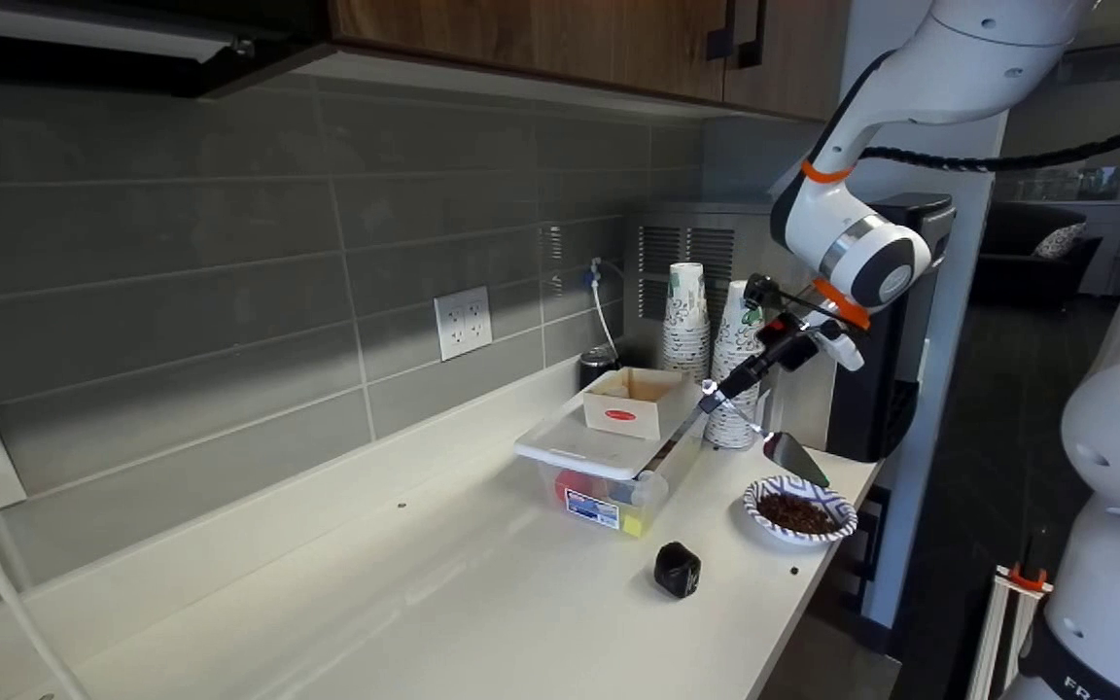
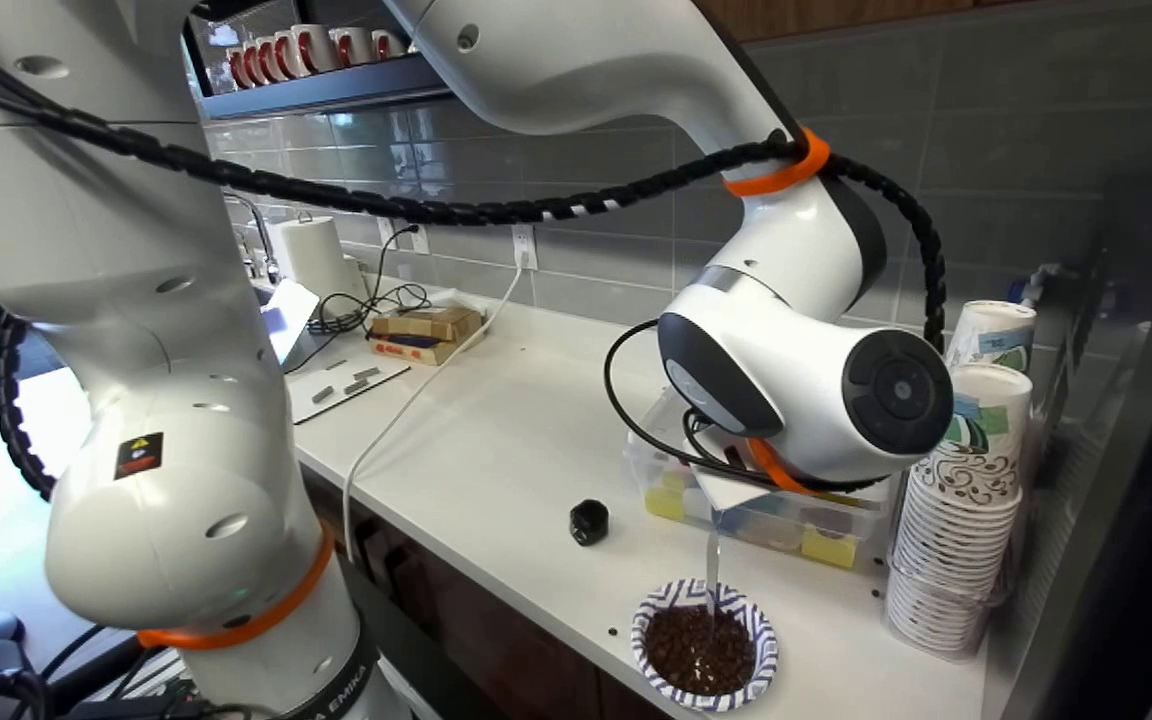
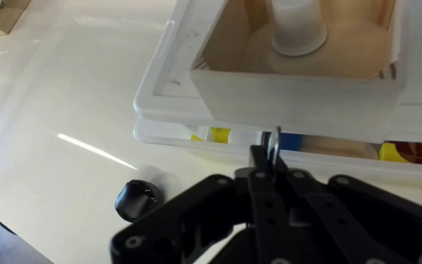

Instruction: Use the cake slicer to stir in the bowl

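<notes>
- One bowl (image 2: pixel 765 655) of dark bits (image 2: pixel 678 648) was set near the tabletop's (image 1: pixel 482 603) edge.
- One cup (image 3: pixel 298 29) was held in one carton (image 3: pixel 295 99).
- One cake slicer (image 1: pixel 795 459) was pinched by the end effector (image 1: pixel 714 397).

The counter (image 1: pixel 463 632) carried a bowl (image 2: pixel 766 648) beside its front edge, a black lump (image 1: pixel 678 571) farther in, a tub (image 1: pixel 592 508) toward the back edge, cups (image 2: pixel 958 540) near one end and, toward the other, boxes (image 2: pixel 426 326) and a board (image 2: pixel 336 377) by the front edge.
</notes>
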